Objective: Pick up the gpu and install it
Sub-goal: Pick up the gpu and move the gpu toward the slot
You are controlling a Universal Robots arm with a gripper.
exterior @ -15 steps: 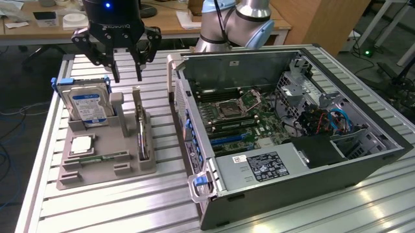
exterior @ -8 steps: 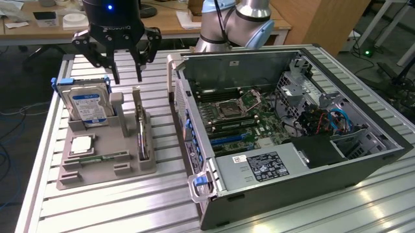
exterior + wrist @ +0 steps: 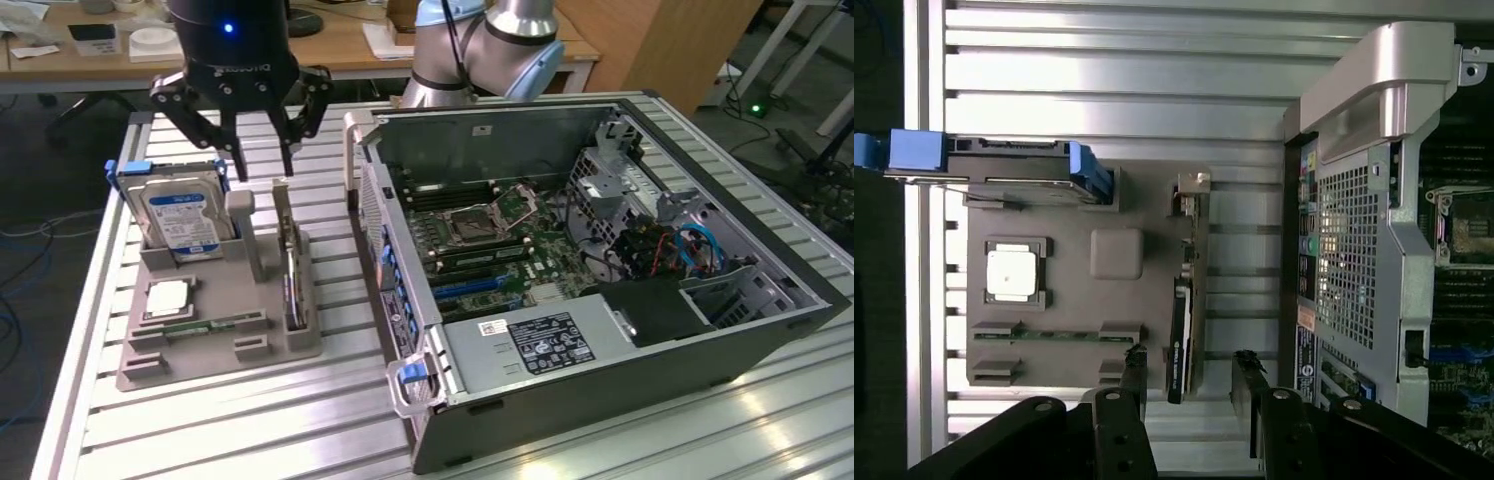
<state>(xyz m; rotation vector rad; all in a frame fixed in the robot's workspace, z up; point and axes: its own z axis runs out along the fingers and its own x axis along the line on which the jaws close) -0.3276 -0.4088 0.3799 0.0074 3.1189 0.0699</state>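
**Tool open over the gpu, card in its holder**

My tool (image 3: 263,165) hangs with its jaws spread wide and nothing in them. In the wrist view the tool (image 3: 1192,372) has one dark finger (image 3: 1137,372) on each side of the gpu (image 3: 1181,335), with a gap showing on both sides of the card. In the exterior view the fingertips sit just above the upper end of the gpu (image 3: 287,262).

The gpu stands on its long edge in a slot of the grey holder (image 3: 200,362), along the side nearest the computer case (image 3: 601,390); its metal bracket is at the end farther from my tool in the wrist view. The same holder (image 3: 1074,300) carries three more parts. A hard drive (image 3: 180,215) in a blue-tabbed carrier stands upright at the back. A square processor chip (image 3: 167,298) lies flat in its pocket. A narrow memory strip (image 3: 214,325) lies in the groove in front of it.

The case lies on its side, open, just beside the holder. Inside I see the motherboard (image 3: 494,240) with its processor socket open, and a labelled power supply (image 3: 534,345) toward the front.

Everything rests on a ribbed aluminium table (image 3: 240,430). Behind it are the arm's silver and blue joints (image 3: 487,45), a wooden desk (image 3: 347,45) with papers and a wooden cabinet (image 3: 654,50).
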